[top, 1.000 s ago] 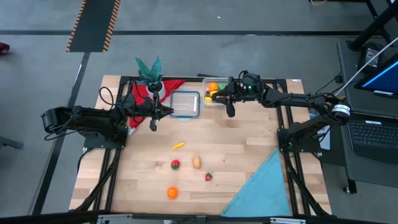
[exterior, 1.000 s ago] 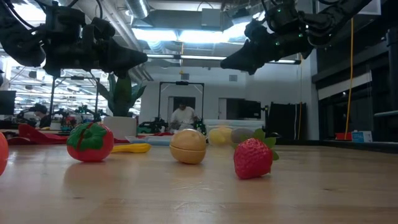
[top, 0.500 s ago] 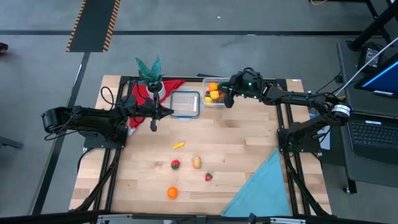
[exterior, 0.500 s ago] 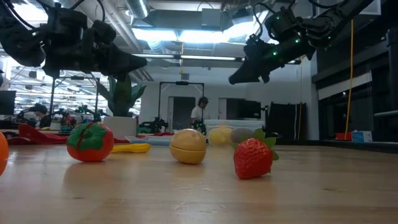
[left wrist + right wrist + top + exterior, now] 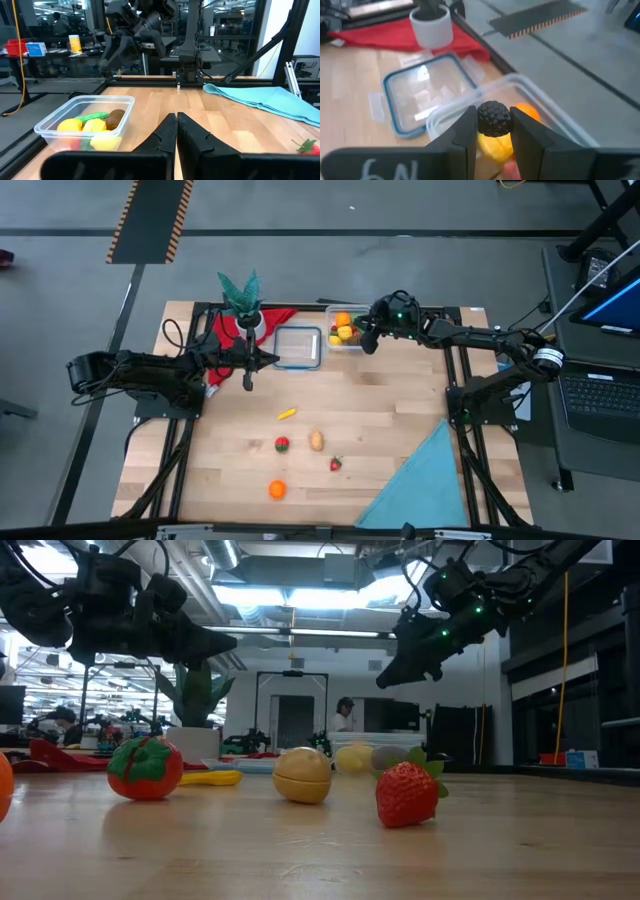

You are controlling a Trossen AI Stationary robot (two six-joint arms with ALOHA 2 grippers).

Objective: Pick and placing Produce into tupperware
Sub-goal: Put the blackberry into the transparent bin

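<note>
We are now holding our right tool (image 5: 492, 131), having swung it back from the counter (image 5: 400, 410), over the tupperware (image 5: 340, 325) at the far edge, gripping a dark bumpy fruit (image 5: 494, 119), ready to drop, while our left tool (image 5: 176, 131) is waiting pinched shut.

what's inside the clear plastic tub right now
The tub holds yellow pieces, a green piece, a brown one and an orange one. Whatever lies beneath them is covered.
</note>
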